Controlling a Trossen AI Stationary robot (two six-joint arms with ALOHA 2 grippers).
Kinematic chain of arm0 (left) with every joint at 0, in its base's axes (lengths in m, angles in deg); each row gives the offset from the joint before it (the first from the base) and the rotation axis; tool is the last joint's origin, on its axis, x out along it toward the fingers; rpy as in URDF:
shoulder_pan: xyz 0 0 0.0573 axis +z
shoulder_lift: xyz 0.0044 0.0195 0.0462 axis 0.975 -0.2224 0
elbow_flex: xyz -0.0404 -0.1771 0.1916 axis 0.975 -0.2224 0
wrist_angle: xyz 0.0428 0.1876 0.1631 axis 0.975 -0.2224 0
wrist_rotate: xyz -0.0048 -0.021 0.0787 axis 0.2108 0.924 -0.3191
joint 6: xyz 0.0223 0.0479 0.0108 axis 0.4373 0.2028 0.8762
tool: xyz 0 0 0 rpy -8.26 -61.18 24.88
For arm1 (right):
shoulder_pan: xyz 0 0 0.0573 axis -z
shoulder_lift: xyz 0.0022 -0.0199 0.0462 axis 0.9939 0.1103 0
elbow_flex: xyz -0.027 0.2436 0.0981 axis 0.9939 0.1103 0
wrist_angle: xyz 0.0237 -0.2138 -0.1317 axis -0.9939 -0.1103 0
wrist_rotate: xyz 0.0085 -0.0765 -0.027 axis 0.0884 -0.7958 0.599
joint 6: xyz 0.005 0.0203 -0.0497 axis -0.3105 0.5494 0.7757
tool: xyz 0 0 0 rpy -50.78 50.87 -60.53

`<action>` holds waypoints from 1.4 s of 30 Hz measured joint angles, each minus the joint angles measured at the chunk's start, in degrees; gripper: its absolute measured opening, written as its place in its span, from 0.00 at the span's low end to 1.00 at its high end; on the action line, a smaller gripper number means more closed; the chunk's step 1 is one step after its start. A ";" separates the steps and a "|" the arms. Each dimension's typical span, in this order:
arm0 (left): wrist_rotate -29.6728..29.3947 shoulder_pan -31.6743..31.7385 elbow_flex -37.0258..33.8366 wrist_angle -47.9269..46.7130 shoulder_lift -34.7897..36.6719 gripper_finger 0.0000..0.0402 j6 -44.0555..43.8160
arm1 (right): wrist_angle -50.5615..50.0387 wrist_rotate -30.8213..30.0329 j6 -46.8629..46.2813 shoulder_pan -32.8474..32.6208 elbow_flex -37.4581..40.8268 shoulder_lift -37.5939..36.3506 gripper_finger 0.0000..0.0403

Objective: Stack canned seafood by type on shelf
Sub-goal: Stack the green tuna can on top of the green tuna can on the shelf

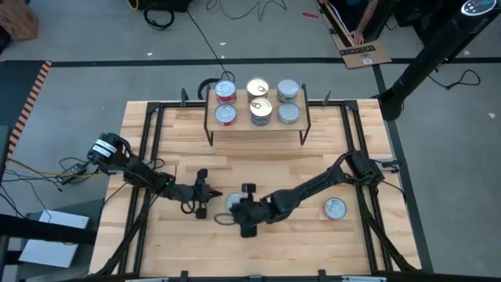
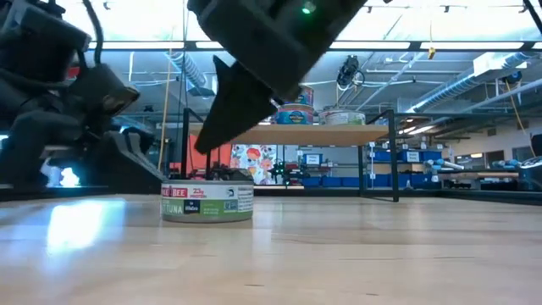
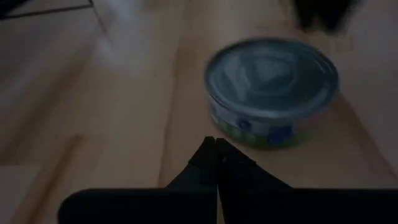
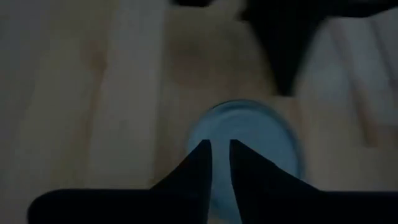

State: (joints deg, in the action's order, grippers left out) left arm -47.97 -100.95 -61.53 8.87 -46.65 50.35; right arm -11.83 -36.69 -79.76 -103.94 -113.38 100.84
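A: Going from the left, what does the left gripper have?

B: Nothing. Its fingers are pressed together and empty, low over the surface, with the can just to its right. In its own wrist view the same can sits upright a little beyond the closed fingertips, apart from them.

A: And the can itself?

B: It stands on its base on the surface, between the two grippers, near the front middle. The low view shows its green and white label and nothing clamped around its sides.

A: Then the right gripper?

B: It hangs directly above that can, pointing down at the lid. Its wrist view shows the two fingers only a narrow slit apart, with the bluish lid right behind them. That slit is far too small to span the can, so it holds nothing.

A: So which arm is nearer?

B: The right one, judging by how it sits over the lid; the can is round, so there is no long axis to line up with. The fingers would need to spread wider than the can before dropping around it.

A: Further right?

B: One more can lies alone on the surface. The shelf at the back carries more than six cans in three columns.
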 joint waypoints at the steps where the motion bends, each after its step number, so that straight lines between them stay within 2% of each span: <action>1: -0.26 0.33 0.26 0.29 0.00 0.00 0.18 | -0.24 0.09 0.02 -0.68 0.09 0.12 0.17; 4: -0.42 1.70 0.97 0.71 -0.77 0.00 0.21 | 1.23 1.33 0.18 -2.07 1.74 0.00 0.13; 9: -0.25 2.92 2.95 0.85 -5.21 0.00 0.24 | 5.04 5.73 0.39 -2.40 5.68 0.05 0.02; 16: 2.02 3.16 6.42 4.13 -11.74 0.00 1.77 | 7.53 6.78 0.08 -1.07 9.04 0.12 0.04; 20: 2.32 3.16 6.97 4.30 -12.41 0.00 1.77 | 8.30 3.26 -0.25 -0.81 9.18 0.08 0.01; 25: 2.54 3.14 6.88 4.10 -12.41 0.00 1.75 | 8.62 1.95 -0.86 -0.76 7.06 -0.13 0.02; 31: 3.97 3.16 6.86 3.92 -12.41 0.00 1.75 | 6.68 0.84 -7.39 -0.69 3.54 -0.21 0.02; 42: 5.31 2.86 6.84 3.80 -12.41 0.00 1.68 | 2.35 -4.58 -13.59 -0.65 -0.75 -0.30 0.03</action>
State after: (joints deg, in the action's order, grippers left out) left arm -42.66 -98.10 -54.69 12.67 -59.07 52.03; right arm -9.48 -41.27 -93.35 -104.59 -114.12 100.55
